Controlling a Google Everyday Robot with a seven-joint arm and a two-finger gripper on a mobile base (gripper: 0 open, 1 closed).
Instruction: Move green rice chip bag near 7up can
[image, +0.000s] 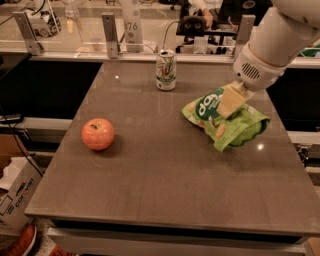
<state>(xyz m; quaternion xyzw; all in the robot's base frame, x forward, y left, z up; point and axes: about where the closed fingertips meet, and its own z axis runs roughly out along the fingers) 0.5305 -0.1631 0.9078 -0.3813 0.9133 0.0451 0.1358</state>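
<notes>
The can stands up straight near the back edge of the tabletop. It is silver with green marks, and its top is open.

The bag lies to the right of the can and a little closer to the front. It is near the can but does not touch it, and some bare tabletop shows between them. The bag is light green and crinkly. It has a dark green circle with white letters on the end that points toward the can. Little orange chip pictures show on it.

The pincer is right of the can, down on the top of the bag. It looks pressed onto the bag and pinching it, and the bag is bunched up around it. The big white arm comes down to it from the top right.

The apple sits left of the can and much closer to the front, well apart from it. It is red-orange and has its stem end up.
</notes>
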